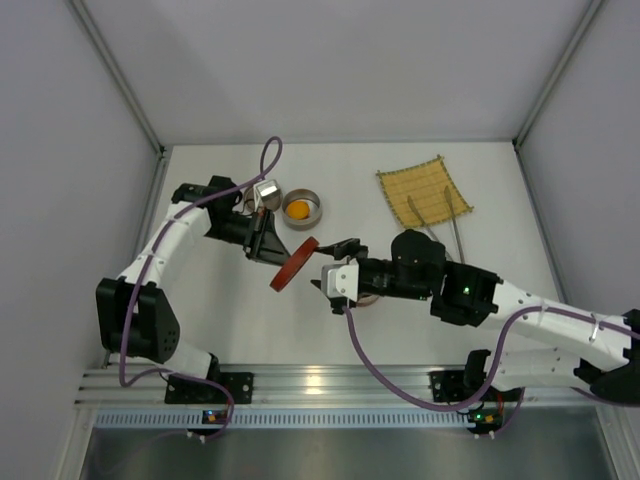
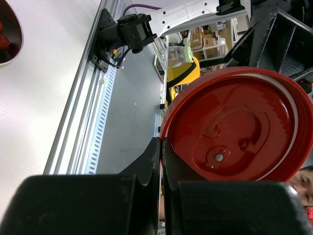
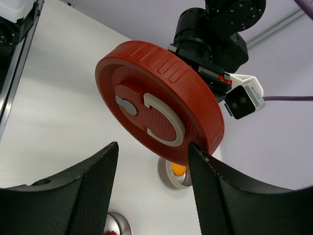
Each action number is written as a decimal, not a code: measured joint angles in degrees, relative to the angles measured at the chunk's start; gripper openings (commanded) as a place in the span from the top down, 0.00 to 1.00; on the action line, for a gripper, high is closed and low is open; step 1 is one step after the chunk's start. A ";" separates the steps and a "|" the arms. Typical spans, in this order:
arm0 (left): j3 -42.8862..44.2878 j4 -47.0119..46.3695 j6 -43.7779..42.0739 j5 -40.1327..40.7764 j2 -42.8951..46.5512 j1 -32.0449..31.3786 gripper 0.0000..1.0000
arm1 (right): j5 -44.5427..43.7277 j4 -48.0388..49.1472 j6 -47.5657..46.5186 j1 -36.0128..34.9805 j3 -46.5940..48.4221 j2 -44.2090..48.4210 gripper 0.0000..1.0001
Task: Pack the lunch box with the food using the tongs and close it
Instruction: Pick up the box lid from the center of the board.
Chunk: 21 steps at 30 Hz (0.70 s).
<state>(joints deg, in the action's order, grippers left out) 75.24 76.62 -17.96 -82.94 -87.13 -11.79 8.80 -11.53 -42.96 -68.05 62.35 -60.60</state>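
Note:
The lunch box's round red lid (image 1: 293,263) hangs tilted above the table, and my left gripper (image 1: 272,246) is shut on its rim. In the left wrist view the lid's underside (image 2: 234,132) fills the right half, with the gripper (image 2: 162,143) pinching its edge. My right gripper (image 1: 336,262) stands open just right of the lid; in its own view the lid's top (image 3: 156,110) sits ahead of the gripper (image 3: 152,152). The orange food piece (image 1: 299,209) lies in a metal bowl (image 1: 316,202). The tongs (image 1: 458,235) lie by the bamboo mat (image 1: 424,190).
A second metal bowl (image 2: 14,46) holds dark red food (image 2: 4,40); it shows at the bottom of the right wrist view (image 3: 117,226) and is mostly hidden under my right arm from above. An aluminium rail (image 1: 330,382) runs along the near edge.

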 measured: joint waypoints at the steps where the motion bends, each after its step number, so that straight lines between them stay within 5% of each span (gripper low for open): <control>1: 0.00 0.00 0.07 0.02 0.15 0.00 1.00 | -0.09 0.02 0.11 -0.13 0.00 -0.39 0.42; 21: -1.22 0.02 1.29 -0.42 1.79 0.00 1.00 | -0.55 1.79 0.02 -2.49 0.09 -1.81 0.38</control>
<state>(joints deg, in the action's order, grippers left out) 74.02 76.64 -16.67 -83.35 -85.34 -11.79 8.25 -9.74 -42.94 -70.54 62.43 -62.41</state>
